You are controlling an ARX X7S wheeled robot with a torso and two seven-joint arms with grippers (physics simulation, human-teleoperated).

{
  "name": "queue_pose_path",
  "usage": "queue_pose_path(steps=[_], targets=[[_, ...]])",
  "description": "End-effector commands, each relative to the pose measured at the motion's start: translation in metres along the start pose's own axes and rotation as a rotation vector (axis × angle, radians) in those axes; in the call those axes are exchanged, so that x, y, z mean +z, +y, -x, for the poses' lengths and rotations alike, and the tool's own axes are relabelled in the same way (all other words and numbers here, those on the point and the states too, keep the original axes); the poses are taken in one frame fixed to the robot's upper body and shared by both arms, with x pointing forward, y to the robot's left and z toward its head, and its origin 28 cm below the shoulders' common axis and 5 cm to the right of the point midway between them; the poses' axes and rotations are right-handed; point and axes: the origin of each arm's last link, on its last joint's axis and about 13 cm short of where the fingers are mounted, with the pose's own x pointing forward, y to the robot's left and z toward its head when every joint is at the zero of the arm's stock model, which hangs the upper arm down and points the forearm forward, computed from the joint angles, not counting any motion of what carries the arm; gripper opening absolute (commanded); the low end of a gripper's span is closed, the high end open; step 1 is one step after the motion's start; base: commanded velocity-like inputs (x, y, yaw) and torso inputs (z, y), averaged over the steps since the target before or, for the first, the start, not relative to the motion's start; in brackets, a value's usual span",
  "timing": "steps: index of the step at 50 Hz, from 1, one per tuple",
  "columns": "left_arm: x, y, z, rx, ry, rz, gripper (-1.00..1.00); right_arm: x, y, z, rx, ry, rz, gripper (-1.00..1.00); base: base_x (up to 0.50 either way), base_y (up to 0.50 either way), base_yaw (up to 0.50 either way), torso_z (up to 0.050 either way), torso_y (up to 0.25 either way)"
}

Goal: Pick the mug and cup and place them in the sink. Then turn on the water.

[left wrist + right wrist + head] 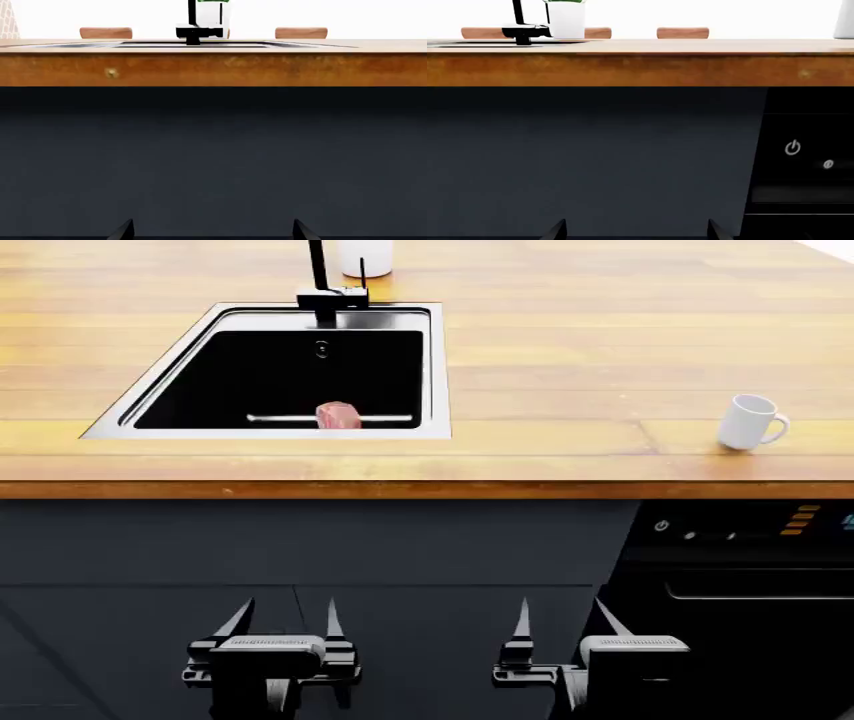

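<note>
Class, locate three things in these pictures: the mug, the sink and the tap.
mug (747, 421): head view, on the white body beside its handle.
sink (437, 370): head view, on the brushed-steel rim at the basin's right edge.
tap (318, 265): head view, on the upright black neck behind the basin.

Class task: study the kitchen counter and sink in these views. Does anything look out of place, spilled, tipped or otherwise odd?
Only a pink lump in the sink, an odd thing to find there; what it is, I cannot tell. The mug stands upright; nothing is spilled.

The mug (750, 422) stands on the wooden counter (574, 360), well right of the sink (434, 370), both grippers low with fingers apart.
</note>
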Motion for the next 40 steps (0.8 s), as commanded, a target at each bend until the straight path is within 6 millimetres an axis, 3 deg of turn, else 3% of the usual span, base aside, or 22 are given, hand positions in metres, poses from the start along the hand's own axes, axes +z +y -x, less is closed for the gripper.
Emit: queue_pose_path(steps=[1, 9, 40], targets=[[-0.0002, 0.0, -0.0002, -0.001, 0.001, -0.001, 1.0, -0.0001, 0.0007, -0.0003, 0.0, 0.0, 0.003, 1.0, 0.0, 0.0, 0.0, 0.0, 0.0], [-0.0013, 0.0, -0.0012, -0.003, 0.008, -0.003, 1.0, -0.0008, 0.0016, -0.0017, -0.003, 0.011, 0.007, 1.0, 0.0, -0.2, 0.0, 0.0, 0.0], [-0.0008, -0.0009, -0.0019, -0.005, 0.012, 0.006, 1.0, -0.0008, 0.0006, -0.002, -0.007, 0.017, 0.007, 1.0, 0.0, -0.42, 0.0, 0.0, 0.0]])
